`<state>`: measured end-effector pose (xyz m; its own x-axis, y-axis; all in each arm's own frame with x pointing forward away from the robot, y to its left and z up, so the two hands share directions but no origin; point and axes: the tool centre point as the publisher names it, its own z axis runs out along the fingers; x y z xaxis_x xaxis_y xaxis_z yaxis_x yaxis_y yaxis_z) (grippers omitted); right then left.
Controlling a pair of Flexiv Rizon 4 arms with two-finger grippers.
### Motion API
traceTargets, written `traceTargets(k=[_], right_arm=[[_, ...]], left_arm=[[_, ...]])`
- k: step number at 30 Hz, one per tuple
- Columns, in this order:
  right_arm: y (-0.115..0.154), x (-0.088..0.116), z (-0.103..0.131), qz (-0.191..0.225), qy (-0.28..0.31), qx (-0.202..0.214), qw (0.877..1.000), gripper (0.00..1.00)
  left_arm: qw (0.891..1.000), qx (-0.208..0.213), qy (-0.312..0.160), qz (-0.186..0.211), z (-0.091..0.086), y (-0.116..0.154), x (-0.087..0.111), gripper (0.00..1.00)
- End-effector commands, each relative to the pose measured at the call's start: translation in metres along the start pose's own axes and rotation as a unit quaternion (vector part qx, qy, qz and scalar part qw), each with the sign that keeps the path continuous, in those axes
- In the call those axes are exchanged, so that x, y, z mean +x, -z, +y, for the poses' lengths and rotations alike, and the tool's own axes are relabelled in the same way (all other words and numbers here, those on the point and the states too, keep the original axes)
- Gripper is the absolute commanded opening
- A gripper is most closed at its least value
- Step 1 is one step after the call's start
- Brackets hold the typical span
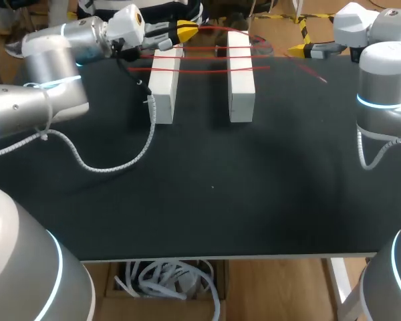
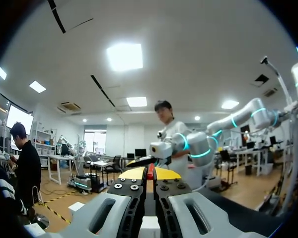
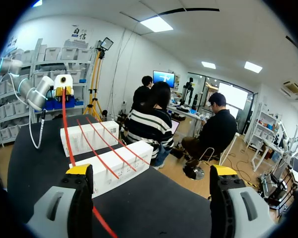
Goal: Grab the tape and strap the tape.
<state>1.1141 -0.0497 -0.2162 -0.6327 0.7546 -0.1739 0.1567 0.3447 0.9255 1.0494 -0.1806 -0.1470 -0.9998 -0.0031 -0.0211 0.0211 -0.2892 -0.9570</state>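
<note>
Two white blocks (image 1: 166,83) (image 1: 240,80) lie side by side at the back of the black table. Several strands of red tape (image 1: 207,57) run across both. My left gripper (image 1: 187,31) hovers over the far end of the left block, shut on the tape; in its wrist view the red tape (image 2: 150,168) shows pinched between the yellow tips (image 2: 149,174). My right gripper (image 1: 299,49) is off to the right of the blocks, open and holding nothing. In its wrist view a tape strand (image 3: 65,124) runs from the left gripper (image 3: 62,82) past one open finger (image 3: 79,171).
The left arm's grey cable (image 1: 113,164) sags onto the table (image 1: 214,207) in front of the left block. A loose red strand (image 1: 314,72) hangs above the mat right of the blocks.
</note>
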Motion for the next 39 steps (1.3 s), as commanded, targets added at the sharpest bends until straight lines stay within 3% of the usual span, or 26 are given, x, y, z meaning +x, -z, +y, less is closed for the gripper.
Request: traceTargets(k=[1, 16, 19, 29, 39], right_arm=[[0.0, 0.0, 0.0, 0.0, 0.0, 0.0, 1.0, 1.0], [0.0, 0.0, 0.0, 0.0, 0.0, 0.0, 1.0, 1.0], [0.0, 0.0, 0.0, 0.0, 0.0, 0.0, 1.0, 1.0], [0.0, 0.0, 0.0, 0.0, 0.0, 0.0, 1.0, 1.0], [0.0, 0.0, 0.0, 0.0, 0.0, 0.0, 1.0, 1.0]], left_arm=[[1.0, 0.011, 0.0, 0.001, 0.002, -0.002, 0.002, 0.0], [0.999, 0.048, 0.001, 0.022, 0.004, -0.01, 0.0, 0.0], [0.996, 0.09, 0.012, 0.023, 0.004, -0.011, -0.001, 0.0], [0.997, 0.076, 0.015, 0.028, 0.008, -0.016, 0.001, 0.0], [0.997, 0.071, 0.014, 0.005, 0.007, -0.011, -0.003, 0.0]])
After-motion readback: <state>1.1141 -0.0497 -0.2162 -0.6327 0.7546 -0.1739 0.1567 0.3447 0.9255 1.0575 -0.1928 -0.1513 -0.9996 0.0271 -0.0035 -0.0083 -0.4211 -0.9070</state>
